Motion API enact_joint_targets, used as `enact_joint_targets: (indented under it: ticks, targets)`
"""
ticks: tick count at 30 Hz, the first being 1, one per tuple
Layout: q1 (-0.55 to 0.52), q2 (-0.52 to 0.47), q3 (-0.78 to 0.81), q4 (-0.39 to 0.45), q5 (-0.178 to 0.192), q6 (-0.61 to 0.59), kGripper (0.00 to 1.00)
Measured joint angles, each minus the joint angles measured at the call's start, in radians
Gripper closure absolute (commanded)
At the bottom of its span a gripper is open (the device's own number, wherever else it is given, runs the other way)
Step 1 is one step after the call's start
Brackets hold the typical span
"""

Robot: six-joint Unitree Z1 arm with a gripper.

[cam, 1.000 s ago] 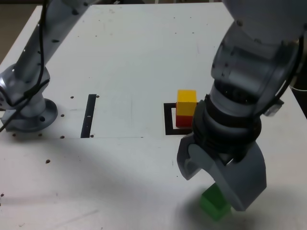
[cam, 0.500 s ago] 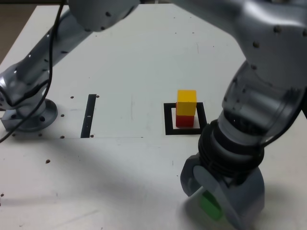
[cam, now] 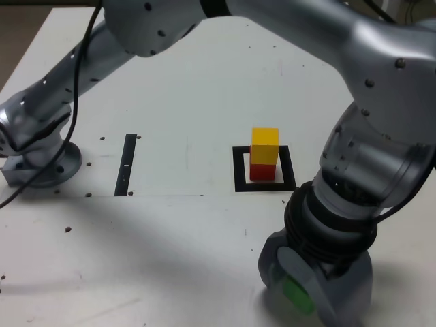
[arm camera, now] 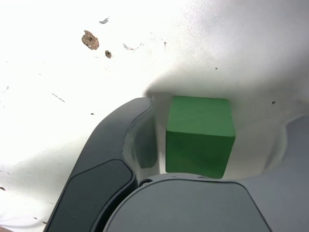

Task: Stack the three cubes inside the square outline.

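Straddling 1 green cube [arm camera: 200,137], the gripper [arm camera: 222,111] gapes wider than it.

Two cubes stacked in the square outline [cam: 240,170], one outside.
In the exterior view, the upper cube [cam: 265,144] sits on the lower cube [cam: 263,172] inside the outline; the third cube [cam: 298,296] lies before it, slightly right; the straight strip [cam: 125,165] lies left of it, the arm's base [cam: 51,172] farther left.
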Motion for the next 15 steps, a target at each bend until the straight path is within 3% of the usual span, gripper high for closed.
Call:
enact_joint_targets:
  ticks: [8,15]
  targets:
    - [-0.005,0.005,-0.001,-0.015,0.007,-0.014,0.57]
    - [-0.006,0.005,-0.001,-0.022,0.007,-0.015,0.59]
